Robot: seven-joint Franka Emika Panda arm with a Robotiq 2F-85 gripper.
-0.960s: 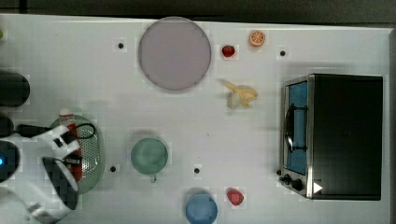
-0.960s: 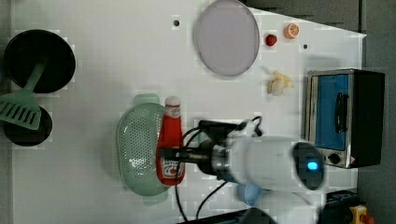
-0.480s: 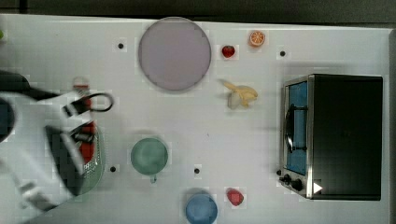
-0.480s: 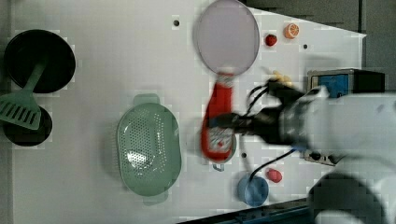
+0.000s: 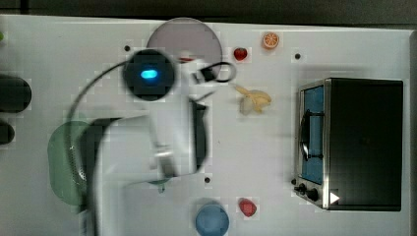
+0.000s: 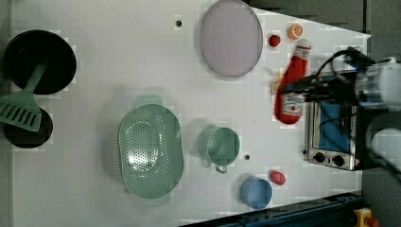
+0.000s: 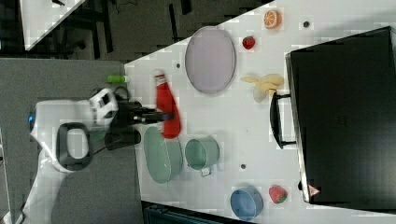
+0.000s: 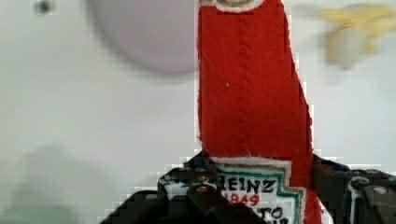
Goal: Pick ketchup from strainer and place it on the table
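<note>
My end effector (image 6: 302, 89) is closed partway on the small red squeeze bottle of ketchup (image 6: 291, 80), its fingers clamped across the labelled lower body (the wrist view shows the dark pads (image 8: 327, 179) pressed against either side of the white-and-dark label). The bottle hangs clear of the large white counter (image 6: 118, 61), lifted out of the pale green oval perforated plastic strainer (image 6: 150, 151), which sits bare and well apart from it.

In the left view the bottle's long axis runs nearly up and down the picture, slightly tilted, with the white cap (image 6: 304, 44) toward the left view's top, near the small orange slice (image 6: 295, 31), and the wide base toward the left view's bottom, beside the silver toaster oven (image 6: 331, 132). In the right view the ketchup (image 7: 167, 109) lies the same way, cap toward the right view's top, its base just above the strainer's rim (image 7: 161, 156).

The round green cup (image 6: 222, 146) stands between the strainer and the oven, and the grey round plate (image 6: 231, 38) lies beyond the cap end.
</note>
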